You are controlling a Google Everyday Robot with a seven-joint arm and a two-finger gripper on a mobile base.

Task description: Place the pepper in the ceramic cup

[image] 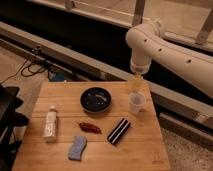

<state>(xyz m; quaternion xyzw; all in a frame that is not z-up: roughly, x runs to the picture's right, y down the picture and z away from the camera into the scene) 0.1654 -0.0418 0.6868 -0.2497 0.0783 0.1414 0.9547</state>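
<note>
The pepper (90,127) is a small dark red-brown chili lying flat on the wooden table (140,155), just in front of the dark bowl. The ceramic cup (136,103) is small and pale, standing upright near the table's right back edge. My gripper (136,84) hangs down from the white arm directly above the cup, its tips well above the rim. The pepper lies well to the left of the gripper and nearer the front.
A wide dark bowl (95,99) sits left of the cup. A black white-striped block (118,131) lies right of the pepper. A white bottle (50,123) lies at the left and a blue sponge (77,147) at the front left. Cables lie on the floor behind.
</note>
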